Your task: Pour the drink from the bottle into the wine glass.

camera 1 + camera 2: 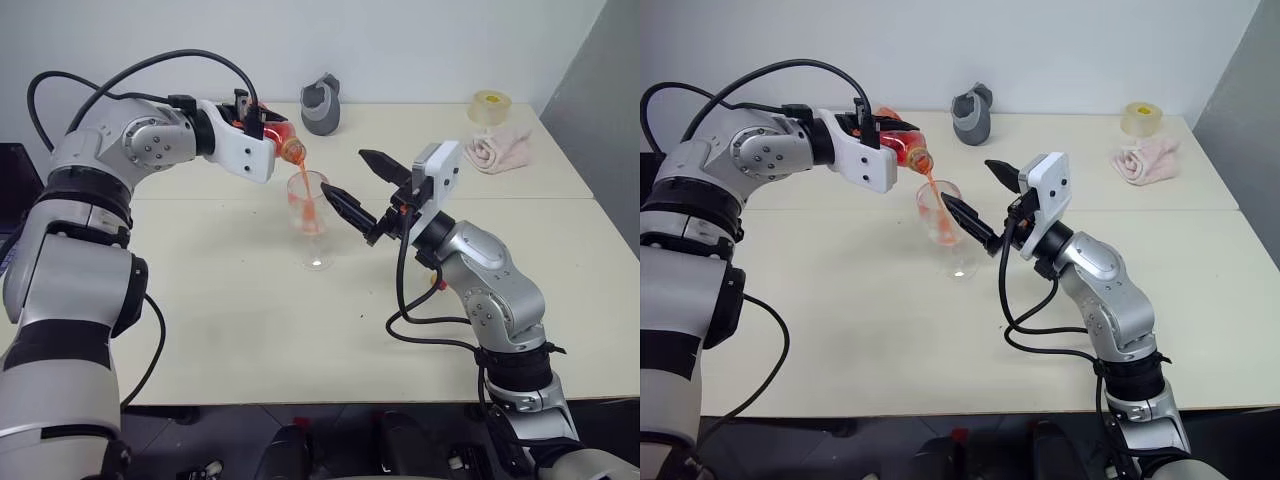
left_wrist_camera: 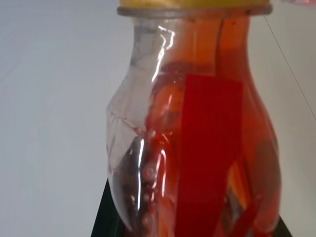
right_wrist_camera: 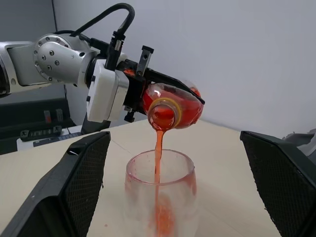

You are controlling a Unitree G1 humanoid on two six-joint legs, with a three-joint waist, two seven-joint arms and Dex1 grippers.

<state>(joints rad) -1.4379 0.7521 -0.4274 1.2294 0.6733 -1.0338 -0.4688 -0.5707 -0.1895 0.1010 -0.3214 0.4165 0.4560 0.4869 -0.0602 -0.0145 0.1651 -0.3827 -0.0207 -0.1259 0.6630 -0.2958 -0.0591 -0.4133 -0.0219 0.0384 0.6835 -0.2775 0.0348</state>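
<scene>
My left gripper point(image 1: 262, 126) is shut on the bottle point(image 1: 279, 136), a small clear one with a red label and a yellowish neck, and holds it tipped mouth-down over the wine glass point(image 1: 309, 215). A thin stream of red-orange drink point(image 3: 158, 148) runs from the bottle's mouth into the bowl, where some liquid has gathered and the walls are smeared red. The glass stands upright on the table point(image 1: 230, 330). My right gripper point(image 1: 347, 175) is open just right of the glass; in the right wrist view the bowl sits between its fingers point(image 3: 84, 173), touching neither.
At the back of the table stand a grey object point(image 1: 322, 103) and a yellowish tape roll point(image 1: 490, 103), with a pink cloth point(image 1: 500, 148) beside the roll. A seam crosses the table behind the glass. The table's front edge runs close to me.
</scene>
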